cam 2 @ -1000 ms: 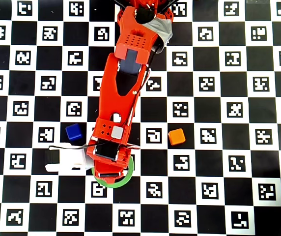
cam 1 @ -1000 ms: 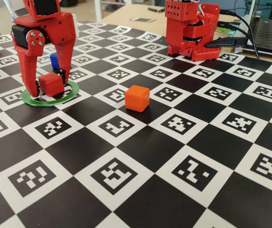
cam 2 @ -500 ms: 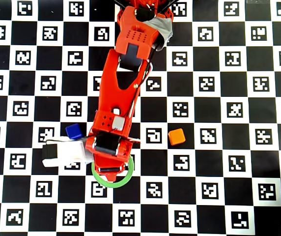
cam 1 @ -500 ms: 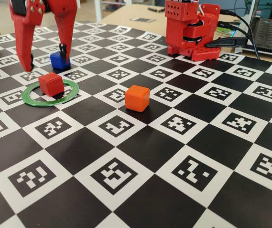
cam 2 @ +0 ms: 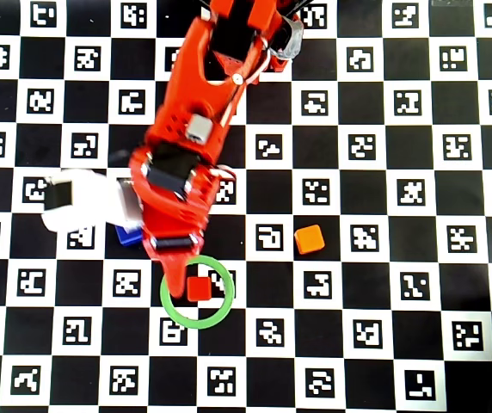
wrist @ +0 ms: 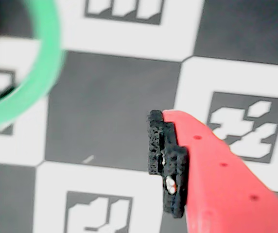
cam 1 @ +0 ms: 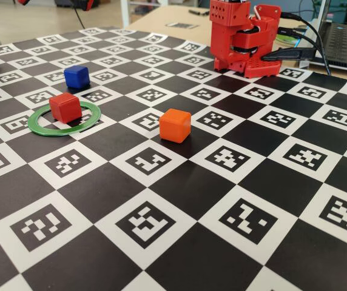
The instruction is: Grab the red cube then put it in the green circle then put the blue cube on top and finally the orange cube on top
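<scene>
Overhead view is showing the black-and-white checkered marker board (cam 2: 384, 206) covering the tabletop, with the red plastic robot arm (cam 2: 196, 129) reaching down from the top edge toward the lower-left part of the board. Its gripper (cam 2: 177, 280) is hanging over the left rim of the thin flat green ring (cam 2: 197, 292), with one red finger (cam 2: 174, 277) lying just beside the small matte red cube (cam 2: 199, 288). Whether the finger is touching the cube cannot be told.

That red cube is sitting inside the ring, apart from the arm's body. In the fixed view the cube (cam 1: 65, 107) is resting on the board, toward the far side of the ring (cam 1: 46, 129).

Wrist view is showing a single red finger with a black pad (wrist: 167, 165) over a dark square, holding nothing; the second finger is out of the picture, so how far the jaws are standing apart cannot be told.

Small dark blue cube (cam 2: 126, 234) is peeking out beside the arm, just up and left of the ring, nearer the left edge. Small bright orange cube (cam 2: 309, 239) is sitting well apart to the right, near the board's middle.
</scene>
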You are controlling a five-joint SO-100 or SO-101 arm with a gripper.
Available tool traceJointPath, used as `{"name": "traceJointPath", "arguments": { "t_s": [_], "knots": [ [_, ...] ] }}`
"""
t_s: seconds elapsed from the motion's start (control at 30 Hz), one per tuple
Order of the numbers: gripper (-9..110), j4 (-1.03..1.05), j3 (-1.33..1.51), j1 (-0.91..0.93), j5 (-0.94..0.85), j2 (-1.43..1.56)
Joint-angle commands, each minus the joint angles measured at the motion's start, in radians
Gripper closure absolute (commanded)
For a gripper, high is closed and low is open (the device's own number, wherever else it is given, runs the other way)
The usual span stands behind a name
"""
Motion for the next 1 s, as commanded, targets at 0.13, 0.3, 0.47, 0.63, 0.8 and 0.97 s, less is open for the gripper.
{"name": "traceJointPath", "arguments": {
  "t_s": [0.13,0.3,0.47,0.63,0.8,0.97],
  "knots": [
    [52,-0.049,0.067,0.130,-0.081,0.064],
    [51,-0.158,0.160,0.150,-0.118,0.014],
    [51,-0.245,0.209,0.149,-0.141,-0.067],
    [51,-0.313,0.210,0.147,-0.163,-0.153],
    [51,-0.370,0.196,0.156,-0.175,-0.229],
    [51,-0.414,0.192,0.167,-0.173,-0.287]
  ]
}}
